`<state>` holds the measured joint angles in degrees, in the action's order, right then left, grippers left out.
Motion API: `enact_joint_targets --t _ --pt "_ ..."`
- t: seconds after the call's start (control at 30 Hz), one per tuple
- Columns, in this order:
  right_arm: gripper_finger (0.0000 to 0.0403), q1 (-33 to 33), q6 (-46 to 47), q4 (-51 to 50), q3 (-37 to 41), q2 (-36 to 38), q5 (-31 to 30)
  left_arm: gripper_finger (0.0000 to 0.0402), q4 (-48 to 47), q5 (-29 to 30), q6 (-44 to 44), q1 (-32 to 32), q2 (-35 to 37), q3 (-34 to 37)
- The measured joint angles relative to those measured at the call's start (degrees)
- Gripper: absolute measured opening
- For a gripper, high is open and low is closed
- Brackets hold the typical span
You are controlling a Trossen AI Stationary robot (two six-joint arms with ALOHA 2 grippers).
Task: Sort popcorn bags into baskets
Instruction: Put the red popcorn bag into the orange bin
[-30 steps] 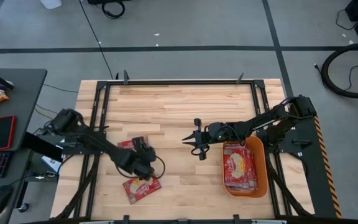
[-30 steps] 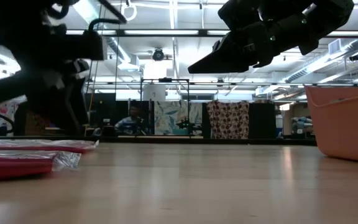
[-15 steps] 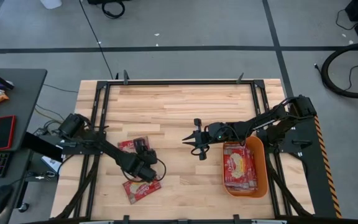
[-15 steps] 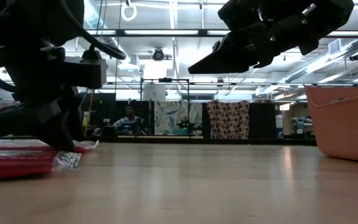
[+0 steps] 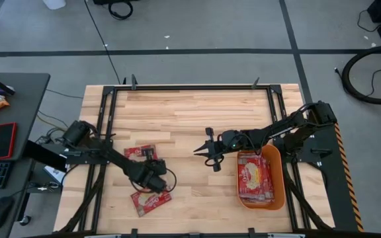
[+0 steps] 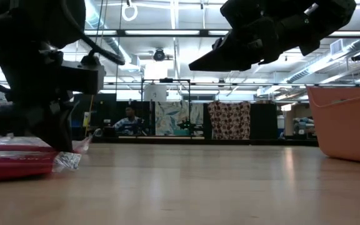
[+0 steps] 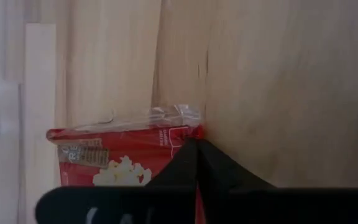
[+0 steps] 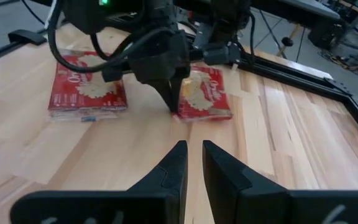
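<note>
Left pincer [image 5: 156,187] is clamped shut right on the corner edge of the flat red popcorn packet [image 5: 150,200] lying on the wooden surface [image 5: 190,119], so that slim corner hold could probably slip on the way to the orange plastic tub [image 5: 278,177].

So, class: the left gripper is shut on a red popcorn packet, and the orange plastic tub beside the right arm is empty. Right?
Not quite: the orange plastic tub already holds red popcorn packets, as the high view shows. The left gripper is shut on a red packet.
</note>
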<state>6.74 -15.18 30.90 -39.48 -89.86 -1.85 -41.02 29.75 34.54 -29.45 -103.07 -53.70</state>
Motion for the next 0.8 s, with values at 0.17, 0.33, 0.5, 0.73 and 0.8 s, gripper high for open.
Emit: enact_joint_targets --t 0.17,0.33,0.5,0.73,0.8 --pt "0.0054 0.0 -0.4 0.4 0.0 0.0 1.7 0.0004 -1.3 -1.1 -3.9 0.0 2.7 -4.0" --pt "0.0061 1.0 -2.5 2.2 0.0 0.0 5.6 0.0003 -4.4 -1.1 -5.2 1.2 4.7 -7.9" --pt "0.0087 3.6 -5.3 8.0 0.0 -1.9 2.8 0.0002 -4.7 -1.4 -6.9 2.0 5.2 -10.1" --pt "0.0148 4.5 -5.9 7.6 -7.2 -11.4 0.0 0.0001 -4.8 -1.0 -8.2 2.3 5.2 -10.7" --pt "0.0164 4.4 -6.1 6.0 -10.0 -14.8 -0.1 0.0001 -4.8 -1.0 -8.2 2.3 5.2 -10.7"
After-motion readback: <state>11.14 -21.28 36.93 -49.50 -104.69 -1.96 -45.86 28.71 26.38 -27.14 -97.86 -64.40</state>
